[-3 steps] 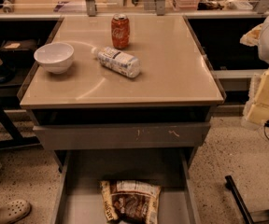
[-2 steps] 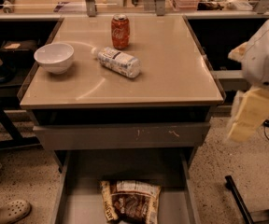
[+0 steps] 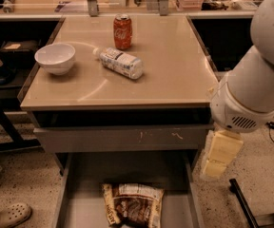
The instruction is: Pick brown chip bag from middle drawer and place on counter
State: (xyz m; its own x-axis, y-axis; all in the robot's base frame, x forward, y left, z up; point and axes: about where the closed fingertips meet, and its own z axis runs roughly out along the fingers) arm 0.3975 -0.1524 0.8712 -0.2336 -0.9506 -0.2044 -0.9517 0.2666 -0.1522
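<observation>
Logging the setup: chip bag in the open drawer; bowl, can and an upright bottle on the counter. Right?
No: the camera view shows the bottle lying on its side. The brown chip bag is in the open middle drawer; bowl and can stand on the counter. The gripper hangs right of the drawer, above counter level.

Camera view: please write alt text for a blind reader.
A brown chip bag lies in the open middle drawer below the counter, which holds a bowl, bottle and can. The tool hangs right of the drawer.
</observation>
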